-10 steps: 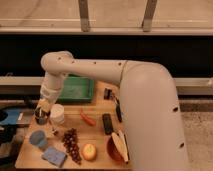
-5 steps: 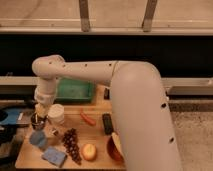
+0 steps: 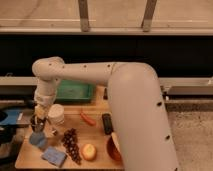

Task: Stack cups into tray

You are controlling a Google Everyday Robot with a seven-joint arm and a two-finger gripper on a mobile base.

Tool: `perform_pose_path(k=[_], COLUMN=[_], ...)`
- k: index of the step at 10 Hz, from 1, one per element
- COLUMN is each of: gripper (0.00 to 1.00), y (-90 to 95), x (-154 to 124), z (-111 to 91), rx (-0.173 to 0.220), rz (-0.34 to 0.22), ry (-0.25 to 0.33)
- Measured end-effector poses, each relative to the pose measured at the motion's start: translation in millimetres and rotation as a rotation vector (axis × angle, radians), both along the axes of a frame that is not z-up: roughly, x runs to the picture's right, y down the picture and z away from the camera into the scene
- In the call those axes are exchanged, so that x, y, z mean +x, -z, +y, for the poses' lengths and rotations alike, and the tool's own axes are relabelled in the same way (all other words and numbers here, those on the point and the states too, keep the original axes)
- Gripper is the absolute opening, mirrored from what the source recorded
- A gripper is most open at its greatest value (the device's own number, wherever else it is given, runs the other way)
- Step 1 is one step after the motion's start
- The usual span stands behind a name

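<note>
Wooden tabletop [image 3: 25, 159] fills the lower part of the camera view, with a dark wall and a pale ledge behind it. A thick white arm [image 3: 130, 105] reaches in from the right and bends down to the gripper [image 3: 39, 117], which hangs over the table's left end with its fingers pressed together. Directly under the gripper, touching or nearly touching it, is the dark metal cup [image 3: 36, 123]; whether the fingers pinch its rim cannot be told. Just below that, nearer the camera, stands the pale blue cup [image 3: 37, 139]. The green tray [image 3: 75, 92] lies beyond the gripper and to its right, near the table's far edge. A white cup [image 3: 56, 114] sits just beside the gripper on its right. Farther right lie a red pepper [image 3: 88, 119] and a black block [image 3: 106, 123]. Nearer the camera than the gripper are grapes [image 3: 71, 145], a blue sponge [image 3: 54, 156], a yellow fruit [image 3: 89, 151] and a red-brown bowl [image 3: 115, 148].
</note>
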State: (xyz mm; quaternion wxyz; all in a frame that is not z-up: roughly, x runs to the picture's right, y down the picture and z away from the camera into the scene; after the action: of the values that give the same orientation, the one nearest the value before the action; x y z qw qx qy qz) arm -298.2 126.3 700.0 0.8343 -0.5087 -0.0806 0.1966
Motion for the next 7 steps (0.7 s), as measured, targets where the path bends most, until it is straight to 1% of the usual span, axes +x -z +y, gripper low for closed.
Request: perform_pose_path(k=[1, 7], gripper=[0.00, 0.00], y=[-3.4, -8.2], x=[-8.1, -15.4], z=[9.7, 22.9], rx=[-0.011, -0.053], rz=[-0.005, -0.010], ry=[0.015, 0.025])
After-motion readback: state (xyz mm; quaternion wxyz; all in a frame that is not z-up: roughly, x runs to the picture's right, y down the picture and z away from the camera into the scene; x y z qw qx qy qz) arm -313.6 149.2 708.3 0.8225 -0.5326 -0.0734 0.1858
